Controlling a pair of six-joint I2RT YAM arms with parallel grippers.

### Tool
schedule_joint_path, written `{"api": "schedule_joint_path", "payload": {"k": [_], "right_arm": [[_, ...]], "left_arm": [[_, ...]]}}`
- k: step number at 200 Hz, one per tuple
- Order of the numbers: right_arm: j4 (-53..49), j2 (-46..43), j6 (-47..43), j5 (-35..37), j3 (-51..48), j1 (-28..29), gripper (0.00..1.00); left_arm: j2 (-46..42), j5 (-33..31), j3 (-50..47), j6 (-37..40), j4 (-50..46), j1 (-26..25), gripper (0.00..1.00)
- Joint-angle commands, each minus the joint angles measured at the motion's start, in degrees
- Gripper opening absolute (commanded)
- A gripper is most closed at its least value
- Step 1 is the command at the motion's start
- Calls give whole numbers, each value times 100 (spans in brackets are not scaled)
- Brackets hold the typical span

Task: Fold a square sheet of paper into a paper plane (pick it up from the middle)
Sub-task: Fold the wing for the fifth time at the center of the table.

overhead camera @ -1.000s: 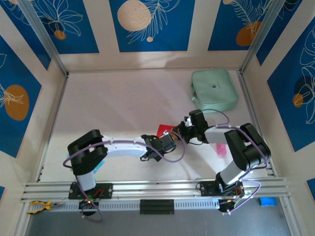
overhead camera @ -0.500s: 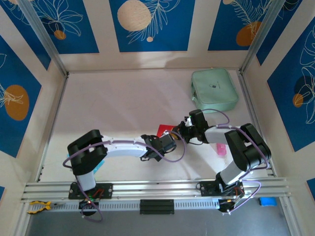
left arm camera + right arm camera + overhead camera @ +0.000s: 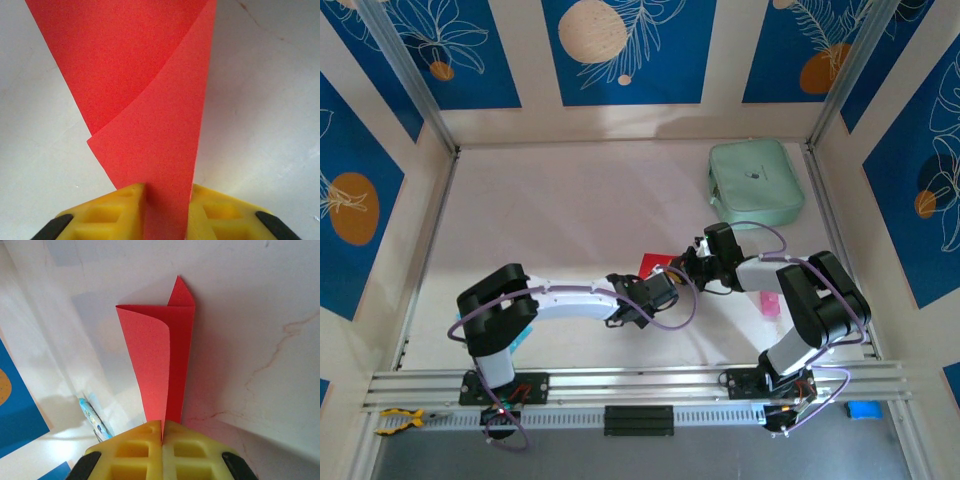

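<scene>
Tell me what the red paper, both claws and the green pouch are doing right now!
red paper: partly folded, one flap curling over, pinched by both claws.
left claw: shut on the red paper.
right claw: shut on the red paper.
green pouch: lying flat at the table's far right, nothing touching it.

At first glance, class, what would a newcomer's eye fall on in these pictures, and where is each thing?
The bright red sheet of paper stands out in the middle of the table, where the two arms meet; it is partly folded, with one flap curling. The left gripper and the right gripper, both yellow-tipped, each pinch it. A mint-green pouch lies at the table's far right.
</scene>
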Motion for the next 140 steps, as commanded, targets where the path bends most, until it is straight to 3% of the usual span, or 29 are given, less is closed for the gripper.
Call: {"api": "schedule_joint_path", "payload": {"k": [1,86,140], "right_arm": [[-53,-128,58,-3,-84,24,5],[-42,-146,34,-6,-96,22,6],[-576,-520,-229,246,-113,-48,18]], "left_arm": [[-68,56,-22,43,51,-58,24],[30,242,-24,-96,109,-51,8],[-2,344,-123,-271,198,27,0]]}}
